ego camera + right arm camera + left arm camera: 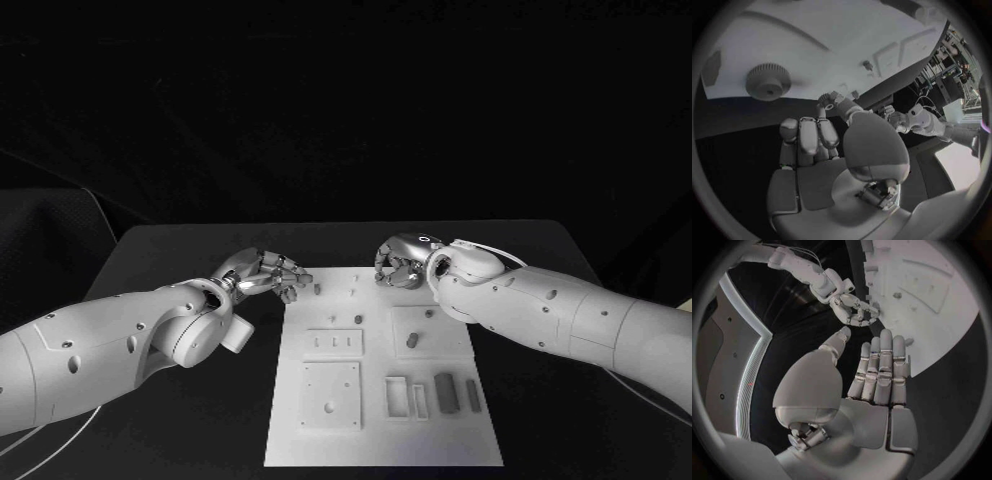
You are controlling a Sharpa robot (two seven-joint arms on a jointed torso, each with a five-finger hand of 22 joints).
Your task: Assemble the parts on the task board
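Both robot hands: left robot hand [268, 273] open, right robot hand [400, 262] closed on a small part, over task board [378, 440] far edge.

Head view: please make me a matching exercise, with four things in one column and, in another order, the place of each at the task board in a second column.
Things:
1. left hand
2. right hand
3. two dark bars
4. square plate with a hole

Places on the task board:
A. near right part, lying side by side
B. at the far left corner
C. near left part
D. at the far right corner

Pairs: 1-B, 2-D, 3-A, 4-C
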